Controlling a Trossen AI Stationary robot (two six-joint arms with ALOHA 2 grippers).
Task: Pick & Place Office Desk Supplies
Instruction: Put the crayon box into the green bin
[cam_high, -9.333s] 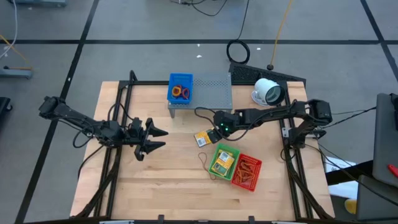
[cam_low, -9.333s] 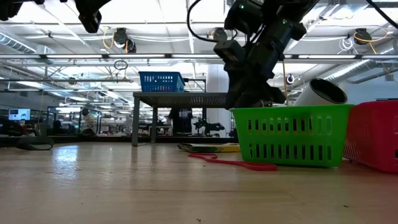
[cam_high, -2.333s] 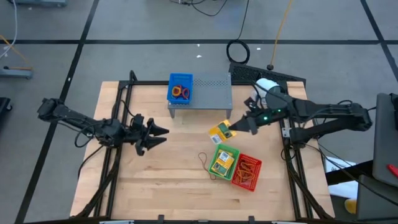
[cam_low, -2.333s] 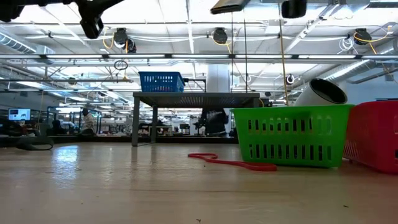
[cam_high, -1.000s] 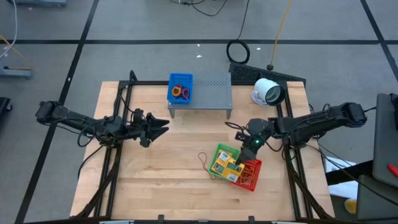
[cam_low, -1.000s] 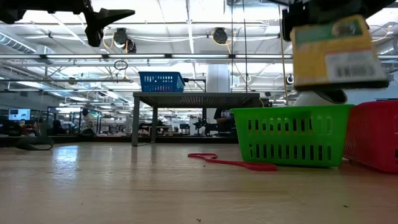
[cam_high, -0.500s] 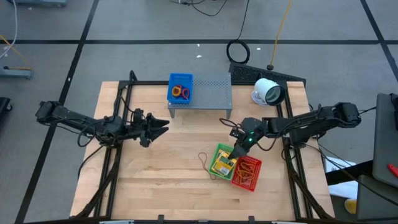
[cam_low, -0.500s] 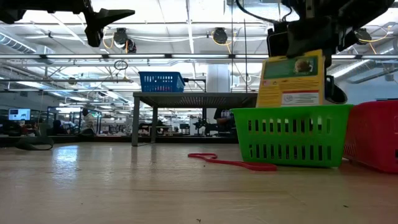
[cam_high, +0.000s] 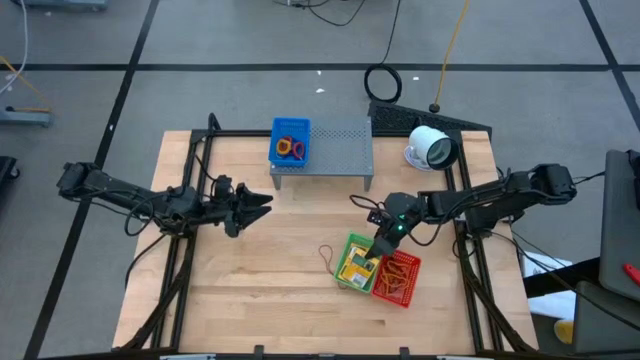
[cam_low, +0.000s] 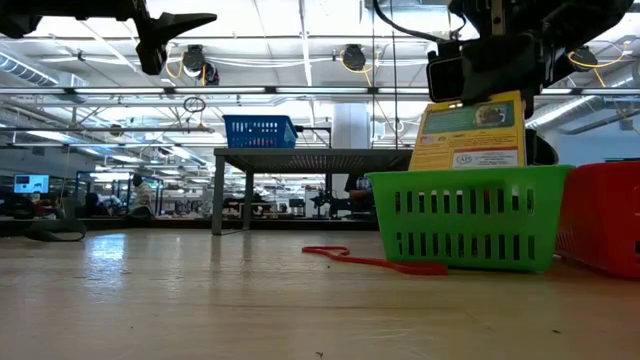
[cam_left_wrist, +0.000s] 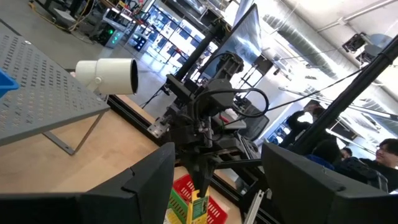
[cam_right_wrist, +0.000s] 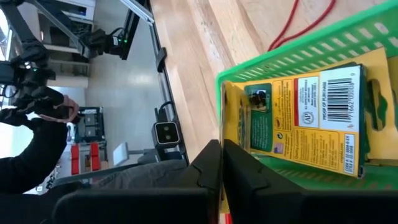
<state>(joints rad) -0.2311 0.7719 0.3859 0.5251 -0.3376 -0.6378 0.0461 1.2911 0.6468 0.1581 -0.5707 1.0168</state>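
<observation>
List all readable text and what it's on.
"PROOF OF PURCHASE": flat packet in the green basket, right wrist view.
Barcode digits, other print there: too small.
Label on upright packet in right claw, low view: blurred.
Nothing else readable.

My right hand (cam_low: 490, 75) hangs above the green basket (cam_low: 468, 218), pinched shut on the top edge of a yellow packet (cam_low: 468, 132). The packet stands upright, its green label and barcode facing out and its lower edge sunk behind the basket's rim. A red basket (cam_low: 602, 220) sits just beside the green one, at the picture's edge. A red rubber band (cam_low: 372, 260) lies on the wooden surface (cam_low: 200, 300) in front of the green basket. Farther back stands the grey perforated shelf (cam_low: 300, 158) with a blue basket (cam_low: 259, 131) on top. My left hand (cam_low: 170, 25) hovers high, its fingers spread apart
</observation>
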